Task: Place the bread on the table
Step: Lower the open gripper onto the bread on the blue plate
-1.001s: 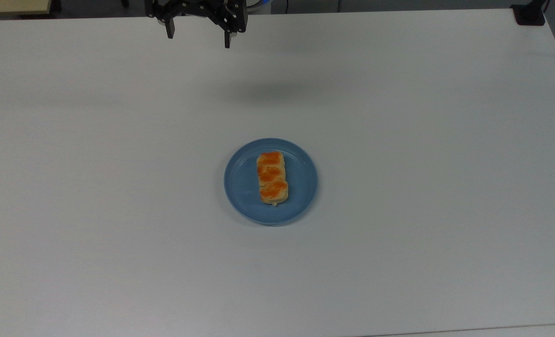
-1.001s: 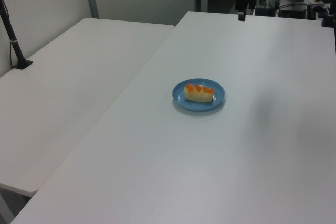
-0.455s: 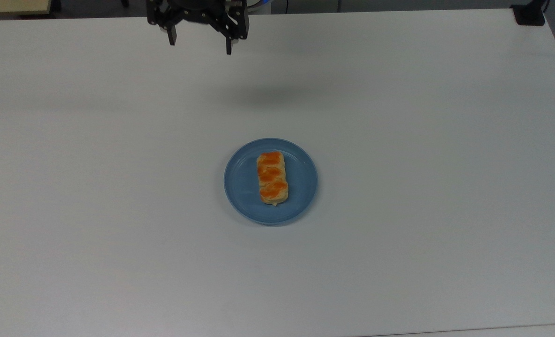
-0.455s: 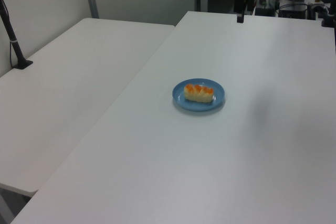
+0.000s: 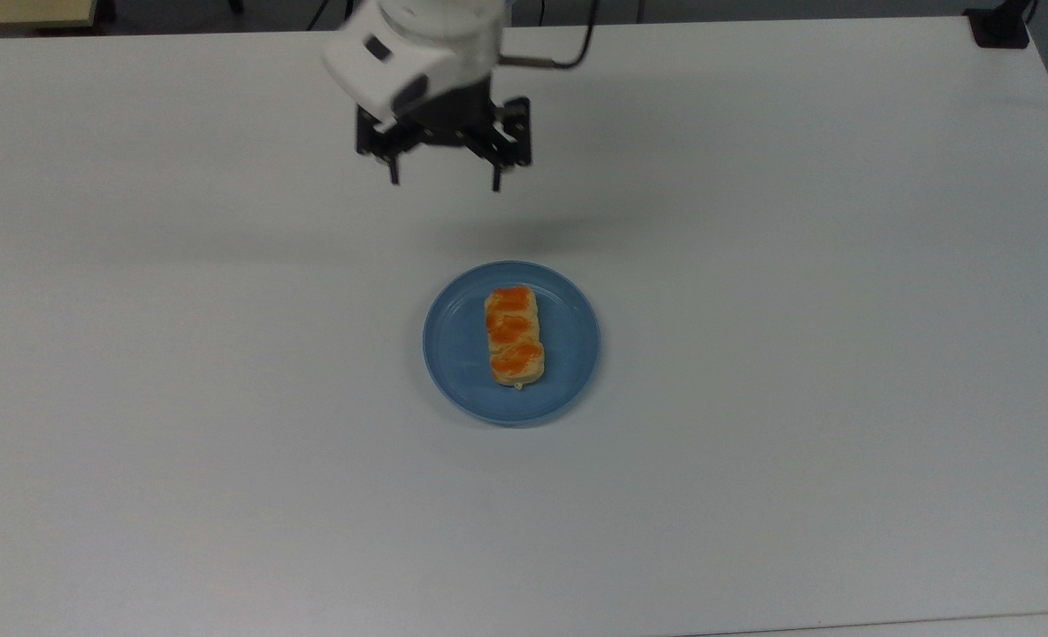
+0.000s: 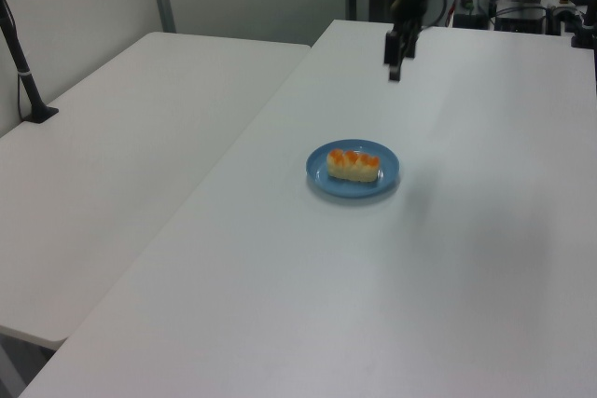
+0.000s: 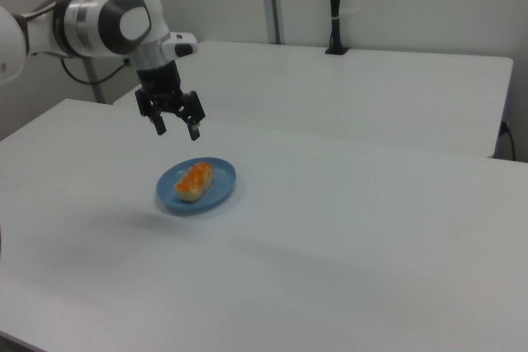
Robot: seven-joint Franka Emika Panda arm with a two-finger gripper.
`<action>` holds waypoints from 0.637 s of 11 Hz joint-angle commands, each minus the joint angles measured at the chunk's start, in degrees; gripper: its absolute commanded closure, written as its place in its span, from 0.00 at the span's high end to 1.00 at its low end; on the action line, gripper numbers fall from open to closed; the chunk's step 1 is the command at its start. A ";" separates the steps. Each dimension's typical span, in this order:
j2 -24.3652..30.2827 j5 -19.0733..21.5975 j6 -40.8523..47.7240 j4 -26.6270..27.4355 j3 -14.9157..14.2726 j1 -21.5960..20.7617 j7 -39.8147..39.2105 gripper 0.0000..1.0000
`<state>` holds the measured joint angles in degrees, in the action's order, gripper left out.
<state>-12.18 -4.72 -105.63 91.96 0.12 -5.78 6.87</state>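
— Jaws spread wide and empty, see? From the top view the gripper [image 5: 444, 183] hangs above the table [image 5: 842, 265], well short of the plate [image 5: 568, 372], fingers pointing down.

— And the bread [image 5: 514, 337]?

— Lying along the middle of that blue plate, three orange patches up, long axis running up and down the top view. Nothing touches it.

— What about the left view?

— There the gripper [image 6: 395, 68] hovers beyond the plate [image 6: 318, 171], nearer the far edge of the table [image 6: 485, 258]. The bread [image 6: 354, 165] sits side-on, so you see it's a low, flat loaf.

— Right view?

— Best for the fingers. The gripper [image 7: 176, 130] is up and toward the right view's left of the plate [image 7: 221, 188], both fingers clearly apart. The bread [image 7: 195, 180] rests inside the rim, and the table [image 7: 371, 237] has bare space all round.

— How would you say it'll handle?

— Light, I'd guess, and soft, a flaky pastry that could dent or crumble under a hard squeeze. The glaze looks glossy, maybe sticky. I'd take it across the short width, around the middle patch, pads on the plain tan sides, and close gently. The plate is shallow, so a careless lift might drag it
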 commanded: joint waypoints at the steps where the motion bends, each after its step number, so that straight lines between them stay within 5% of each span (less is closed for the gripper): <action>1: -6.95 0.16 -8.16 0.06 -0.47 -3.96 0.68 1.00; 7: -17.25 -0.37 -16.18 -1.70 -0.47 -4.59 0.77 1.00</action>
<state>-27.10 -4.74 -120.65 91.57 0.14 -9.80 7.28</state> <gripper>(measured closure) 0.000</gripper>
